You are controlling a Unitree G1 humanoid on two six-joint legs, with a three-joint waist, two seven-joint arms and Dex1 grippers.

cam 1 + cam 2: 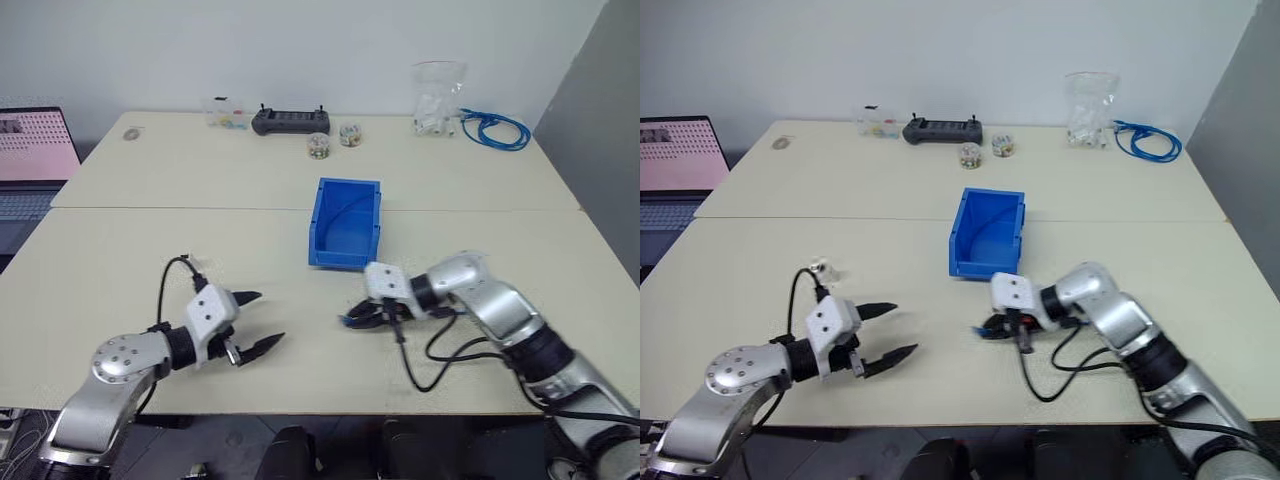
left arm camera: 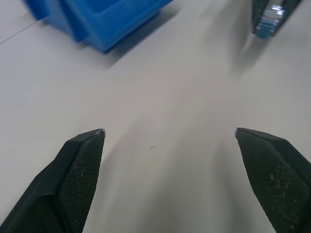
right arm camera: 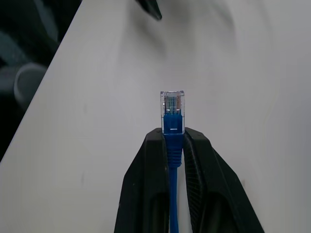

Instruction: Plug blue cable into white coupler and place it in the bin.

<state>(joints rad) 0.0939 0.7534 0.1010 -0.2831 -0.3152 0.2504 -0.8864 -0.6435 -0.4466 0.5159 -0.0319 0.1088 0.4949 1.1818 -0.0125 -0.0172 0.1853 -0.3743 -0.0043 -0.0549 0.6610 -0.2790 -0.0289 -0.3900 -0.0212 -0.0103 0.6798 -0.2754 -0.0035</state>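
Bin (image 1: 345, 222) stands just behind right gripper (image 1: 352, 318), perhaps apart.

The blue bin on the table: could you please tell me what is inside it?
The bin shows a blue floor with one thin dark line across it; its front wall hides the nearest part.

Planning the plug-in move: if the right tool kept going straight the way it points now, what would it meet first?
The right tool, shut on the thin blue cable behind its clear plug, aims across bare beige tabletop toward the open left tool. That tool's black fingers look first in line, though depth is unclear.
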